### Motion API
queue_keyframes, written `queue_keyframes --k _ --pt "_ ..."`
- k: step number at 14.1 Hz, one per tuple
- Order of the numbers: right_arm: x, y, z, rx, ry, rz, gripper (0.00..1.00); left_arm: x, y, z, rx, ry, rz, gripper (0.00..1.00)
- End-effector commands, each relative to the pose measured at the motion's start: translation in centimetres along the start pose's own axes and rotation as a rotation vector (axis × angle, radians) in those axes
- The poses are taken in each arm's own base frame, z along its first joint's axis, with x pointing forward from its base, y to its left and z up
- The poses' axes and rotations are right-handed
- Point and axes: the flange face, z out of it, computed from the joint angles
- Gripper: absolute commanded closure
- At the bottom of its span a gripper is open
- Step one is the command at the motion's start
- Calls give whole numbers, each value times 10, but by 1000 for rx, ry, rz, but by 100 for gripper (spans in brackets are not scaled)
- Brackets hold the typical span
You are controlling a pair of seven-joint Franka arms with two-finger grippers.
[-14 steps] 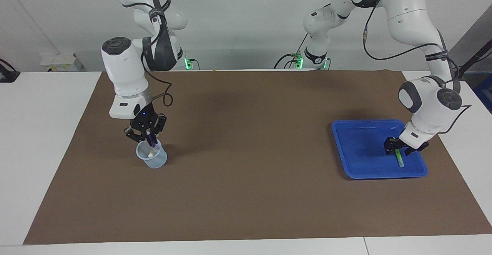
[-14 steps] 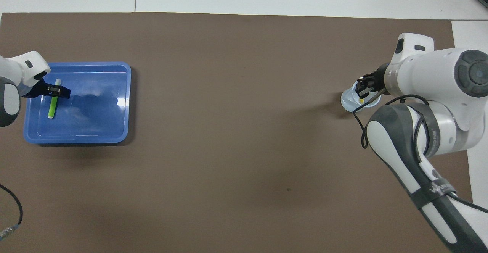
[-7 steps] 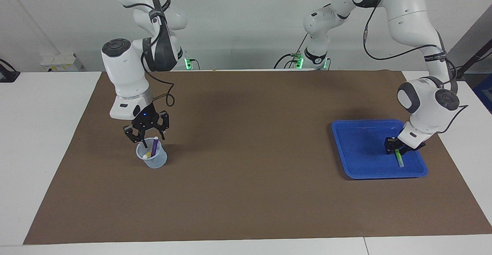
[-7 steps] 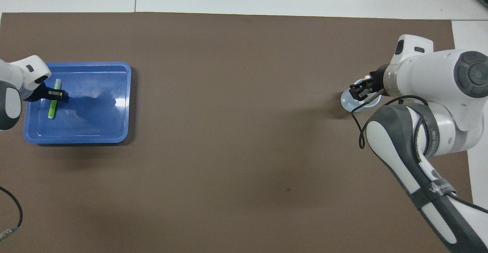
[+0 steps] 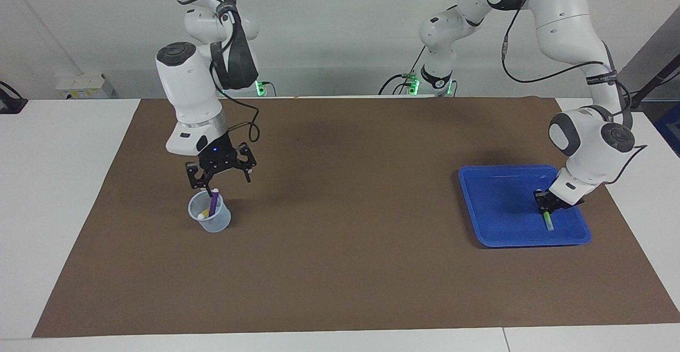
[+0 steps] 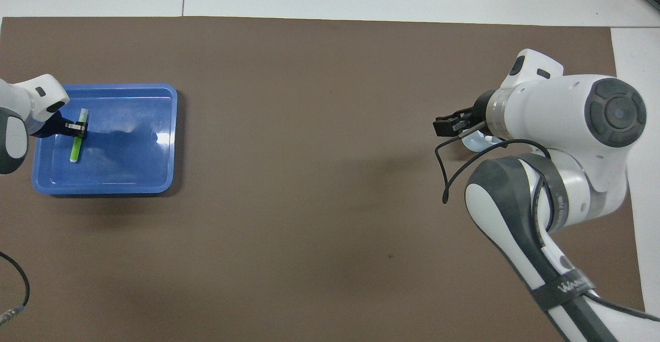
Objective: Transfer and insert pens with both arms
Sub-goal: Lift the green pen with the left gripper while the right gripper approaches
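Note:
A clear plastic cup [image 5: 211,220] stands toward the right arm's end of the table, with a purple pen [image 5: 214,202] and a yellow pen [image 5: 204,214] leaning inside it. My right gripper [image 5: 220,178] hangs open just above the cup, holding nothing. In the overhead view the right gripper [image 6: 447,125] and its arm hide most of the cup [image 6: 472,144]. A green pen [image 5: 548,219] lies in the blue tray [image 5: 499,241]. My left gripper [image 5: 546,204] is down in the tray, shut on the green pen [image 6: 77,145] near its pale end.
A brown mat [image 5: 345,235] covers the table between the cup and the tray. The tray [image 6: 103,189] sits at the left arm's end. A black cable [image 6: 15,290] lies at the mat's edge near the left arm.
My right gripper opened, let the purple pen drop into the cup, then rose and drifted toward the table's middle. My left gripper closed on the green pen, which shifted slightly.

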Motion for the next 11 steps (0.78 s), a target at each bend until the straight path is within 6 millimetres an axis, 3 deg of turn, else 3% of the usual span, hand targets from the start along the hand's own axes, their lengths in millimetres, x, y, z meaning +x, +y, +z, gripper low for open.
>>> queue_keyframes --k 1,5,8,11 --pt "-1 -15 -8 92 10 169 0 3 -1 -21 -49 -67 -13 100" --pt "4 -50 -9 181 1 386 0 2 10 -26 -83 -100 -15 100" --pt "7 -83 -11 244 -14 543 0 1 20 -31 -235 -109 -108 100" --pt "8 -114 -13 295 -37 688 0 0 34 -40 -261 -141 -154 100"
